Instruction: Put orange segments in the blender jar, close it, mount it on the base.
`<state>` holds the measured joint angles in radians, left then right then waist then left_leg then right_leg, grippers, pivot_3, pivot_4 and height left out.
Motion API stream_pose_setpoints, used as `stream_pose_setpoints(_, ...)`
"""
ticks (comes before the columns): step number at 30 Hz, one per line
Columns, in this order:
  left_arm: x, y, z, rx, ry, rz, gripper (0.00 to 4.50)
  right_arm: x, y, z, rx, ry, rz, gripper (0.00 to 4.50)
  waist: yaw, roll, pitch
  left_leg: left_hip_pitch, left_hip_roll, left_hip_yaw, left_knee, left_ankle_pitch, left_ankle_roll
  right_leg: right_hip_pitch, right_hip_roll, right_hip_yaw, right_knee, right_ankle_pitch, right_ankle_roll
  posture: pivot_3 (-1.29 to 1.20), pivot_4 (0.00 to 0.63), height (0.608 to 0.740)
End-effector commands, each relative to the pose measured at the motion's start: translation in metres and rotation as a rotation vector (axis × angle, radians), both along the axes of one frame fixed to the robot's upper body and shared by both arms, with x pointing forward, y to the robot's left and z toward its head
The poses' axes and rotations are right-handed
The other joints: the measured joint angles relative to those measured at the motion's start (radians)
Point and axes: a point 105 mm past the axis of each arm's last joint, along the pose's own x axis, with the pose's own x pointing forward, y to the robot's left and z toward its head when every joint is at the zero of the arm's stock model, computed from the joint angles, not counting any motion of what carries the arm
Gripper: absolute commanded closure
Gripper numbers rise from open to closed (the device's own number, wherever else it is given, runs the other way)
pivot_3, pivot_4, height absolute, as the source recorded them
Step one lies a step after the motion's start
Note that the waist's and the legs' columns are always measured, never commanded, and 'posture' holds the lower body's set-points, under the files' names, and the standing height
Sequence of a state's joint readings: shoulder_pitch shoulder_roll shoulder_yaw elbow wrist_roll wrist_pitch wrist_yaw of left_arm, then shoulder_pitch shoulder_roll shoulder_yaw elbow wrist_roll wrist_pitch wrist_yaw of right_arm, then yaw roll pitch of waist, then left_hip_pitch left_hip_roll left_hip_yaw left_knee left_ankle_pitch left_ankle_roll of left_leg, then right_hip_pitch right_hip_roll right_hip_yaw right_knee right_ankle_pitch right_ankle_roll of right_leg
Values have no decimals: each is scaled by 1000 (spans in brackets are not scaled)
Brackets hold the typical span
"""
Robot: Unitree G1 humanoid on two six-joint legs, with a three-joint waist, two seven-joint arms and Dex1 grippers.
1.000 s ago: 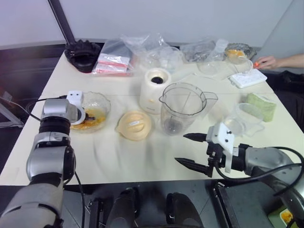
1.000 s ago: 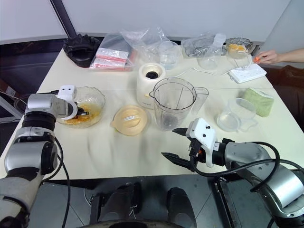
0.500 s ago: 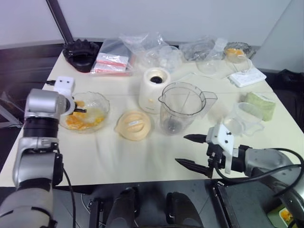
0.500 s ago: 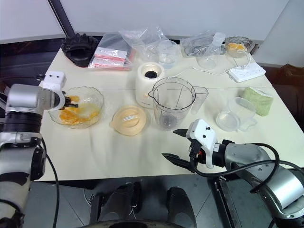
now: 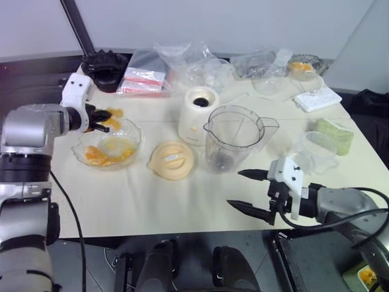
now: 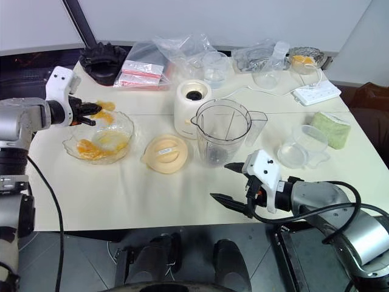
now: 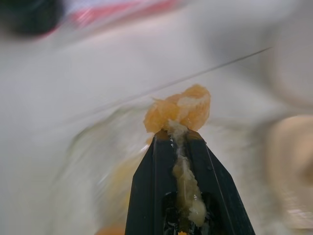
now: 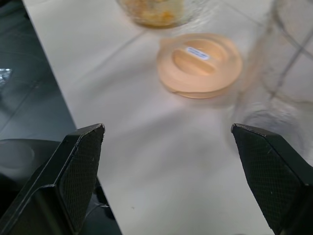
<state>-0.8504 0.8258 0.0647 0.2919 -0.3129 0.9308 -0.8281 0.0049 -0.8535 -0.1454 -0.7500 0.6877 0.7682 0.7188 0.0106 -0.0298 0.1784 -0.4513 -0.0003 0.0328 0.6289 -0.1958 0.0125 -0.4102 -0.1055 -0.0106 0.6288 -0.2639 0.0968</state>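
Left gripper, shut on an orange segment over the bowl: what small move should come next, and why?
Probably carry it across to the open mouth of the blender jar and release there. The left gripper has an orange segment pinched in its jaws above the glass bowl. The jar stands uncovered on the table, its lid lying beside it, and the right gripper waits open nearby.

My left wrist view is smeared; the glass bowl is a blur. The blender jar is cut off at the right wrist view's edge.
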Motion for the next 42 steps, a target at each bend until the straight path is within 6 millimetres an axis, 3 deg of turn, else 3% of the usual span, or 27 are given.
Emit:
stream_pose_setpoints(1,-15,-19,52,-76,-131,-224,4469,2,-12,17,6,-37,-22,133,0,0,0,0,0,0,0,0,0,0,0,0,0,0,0,0,150,740)
stream_pose_setpoints(4,-19,-43,88,-126,-187,-378,4469,7,-26,30,9,-67,-66,133,5,0,0,-1,0,0,1,0,0,0,0,-1,0,0,0,0,150,740)
stream_pose_setpoints(7,-17,-81,119,-175,-235,-540,4469,11,-32,42,25,-100,-99,133,10,0,0,-2,-1,0,3,1,1,1,0,-1,0,0,0,0,150,740)
stream_pose_setpoints(13,-19,-168,131,-195,-214,-879,4469,14,-42,43,6,-126,-161,133,25,1,0,-1,-3,2,5,1,6,2,2,-1,0,0,0,0,150,740)
stream_pose_setpoints(18,-17,-218,117,-171,-194,-1016,4469,11,-48,43,-7,-137,-208,133,23,1,0,-5,-1,2,10,0,9,1,8,-2,2,3,6,0,150,740)
stream_pose_setpoints(19,-16,-235,108,-167,-180,-1039,4469,8,-49,43,-8,-139,-221,133,23,2,0,-6,0,2,12,-1,10,0,9,-2,2,4,8,0,150,740)
stream_pose_setpoints(23,-16,-271,78,-116,-131,-1100,4469,0,-50,41,-2,-141,-258,133,31,2,1,-10,1,0,20,-2,11,1,10,-4,3,5,10,0,150,740)
stream_pose_setpoints(31,-15,-294,31,20,-70,-1149,4469,-5,-48,37,11,-139,-294,133,27,3,1,-10,0,2,23,-2,12,2,9,-1,2,5,9,0,150,740)
stream_pose_setpoints(34,-12,-295,25,43,-78,-1128,3500,-4,-47,37,16,-140,-300,133,28,3,1,-10,0,2,23,-2,12,1,9,-1,2,5,10,0,150,740)
stream_pose_setpoints(41,-5,-292,26,26,-117,-1087,41,-5,-53,30,0,-122,-328,133,29,3,1,-10,0,2,23,-3,13,1,9,-2,2,5,10,0,150,740)
stream_pose_setpoints(42,-5,-292,29,12,-129,-1090,41,-5,-55,29,4,-121,-338,133,29,3,1,-10,0,2,23,-3,13,1,9,-2,2,5,10,0,150,740)
